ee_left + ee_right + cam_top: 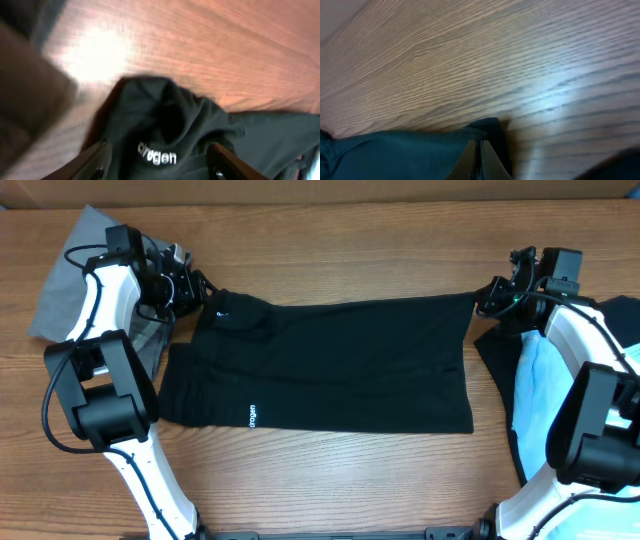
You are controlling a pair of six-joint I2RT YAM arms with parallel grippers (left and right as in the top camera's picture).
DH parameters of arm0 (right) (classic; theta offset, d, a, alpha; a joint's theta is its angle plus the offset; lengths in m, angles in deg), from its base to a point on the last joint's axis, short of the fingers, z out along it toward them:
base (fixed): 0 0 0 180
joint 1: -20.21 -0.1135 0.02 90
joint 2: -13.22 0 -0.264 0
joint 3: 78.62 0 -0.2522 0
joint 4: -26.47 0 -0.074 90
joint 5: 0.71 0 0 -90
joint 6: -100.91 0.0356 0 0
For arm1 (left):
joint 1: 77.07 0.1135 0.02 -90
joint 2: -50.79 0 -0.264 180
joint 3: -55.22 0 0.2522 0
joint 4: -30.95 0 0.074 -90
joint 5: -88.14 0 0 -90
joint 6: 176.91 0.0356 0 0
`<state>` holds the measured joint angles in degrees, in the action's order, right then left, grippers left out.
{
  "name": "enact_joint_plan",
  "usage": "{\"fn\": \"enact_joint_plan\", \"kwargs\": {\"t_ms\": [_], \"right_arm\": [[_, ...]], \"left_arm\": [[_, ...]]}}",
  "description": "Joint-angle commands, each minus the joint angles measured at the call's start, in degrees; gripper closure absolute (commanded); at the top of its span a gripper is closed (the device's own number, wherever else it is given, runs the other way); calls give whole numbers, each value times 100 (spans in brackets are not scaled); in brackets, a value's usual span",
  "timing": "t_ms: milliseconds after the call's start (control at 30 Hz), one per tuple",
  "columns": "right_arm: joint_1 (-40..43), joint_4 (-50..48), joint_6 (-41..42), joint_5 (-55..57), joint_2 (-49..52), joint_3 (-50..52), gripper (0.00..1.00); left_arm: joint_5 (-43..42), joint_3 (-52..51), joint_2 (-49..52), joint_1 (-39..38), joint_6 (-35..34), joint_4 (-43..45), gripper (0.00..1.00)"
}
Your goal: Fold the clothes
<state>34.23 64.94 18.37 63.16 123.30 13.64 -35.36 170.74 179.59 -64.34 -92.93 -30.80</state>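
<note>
1. Black garment lies spread flat across the middle of the wooden table, its long side running left to right, with a small white logo near the front edge.
2. Progress, as I judge it, is early. The piece is laid out and fairly smooth, but no clean fold shows across it, so the folding itself is left to do. I cannot tell whether the stepped left end is a layer already turned over.
3. The right gripper sits at the far right corner. Its wrist view shows the fingers pressed together on the hem, pinching that corner just above the wood.
4. The left gripper is at the far left corner. Its wrist view shows the fingers wide apart and released, with a raised bunch of the cloth between them, not yet clamped.
5. Edges: the far hem runs nearly straight between the two grippers. The near hem is straight too, and the right end slants a little.
6. Room: bare wood lies both in front of the garment and behind it, so drawing the far corners toward the near edge looks unobstructed.
7. The sides are tighter. A grey cloth lies just beside the left corner, partly under the left arm. A heap of dark and light-blue clothes sits near the right end, under the right arm. A sideways fold could drag into either.
</note>
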Motion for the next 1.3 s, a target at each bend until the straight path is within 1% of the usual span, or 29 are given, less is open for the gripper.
{"fn": "enact_joint_plan", "kwargs": {"t_ms": [0, 100, 167, 233, 300, 433, 533, 633, 667, 767, 933, 1100, 1167, 1200, 1233, 1267], "right_arm": [[181, -11, 20, -42, -144, -42, 96], [181, 13, 20, -55, -144, -42, 96], [181, 59, 20, -52, -144, -42, 96], [181, 111, 17, -52, -144, -42, 96], [181, 164, 20, -52, -144, -42, 96], [181, 219, 17, -52, -144, -42, 96], [181, 256, 20, -52, -144, -42, 96], [181, 297, 17, -52, -144, -42, 96], [181, 308, 17, -52, -144, -42, 96], [181, 308, 20, -52, -144, -42, 96], [181, 308, 20, -52, -144, -42, 96], [181, 308, 20, -52, -144, -42, 96], [181, 308, 20, -52, -144, -42, 96], [181, 308, 20, -52, -144, -42, 96], [181, 308, 20, -52, -144, -42, 96], [181, 308, 20, -55, -144, -42, 96]], "left_arm": [[-76, 160, -205, -129, 55, 221, 34], [111, 160, -203, -337, 485, 393, 35], [531, 160, -203, -527, 671, 422, 36], [811, 160, -203, -717, 874, 437, 42], [1156, 160, -186, -946, 997, 474, 47], [1506, 160, -101, -1104, 988, 514, 47], [1519, 160, 0, -1117, 918, 514, 44], [1613, 160, 59, -1093, 791, 498, 35], [1613, 160, 63, -1080, 793, 516, 33], [1609, 160, 63, -1021, 789, 577, 33], [1569, 160, 90, -1016, 748, 605, 45], [1532, 160, 280, -1137, 719, 612, 53], [1410, 160, 310, -1137, 708, 621, 59], [1377, 160, 310, -1137, 702, 629, 65], [1375, 160, 310, -1115, 660, 669, 76], [1377, 166, 299, -1091, 658, 671, 83]]}}
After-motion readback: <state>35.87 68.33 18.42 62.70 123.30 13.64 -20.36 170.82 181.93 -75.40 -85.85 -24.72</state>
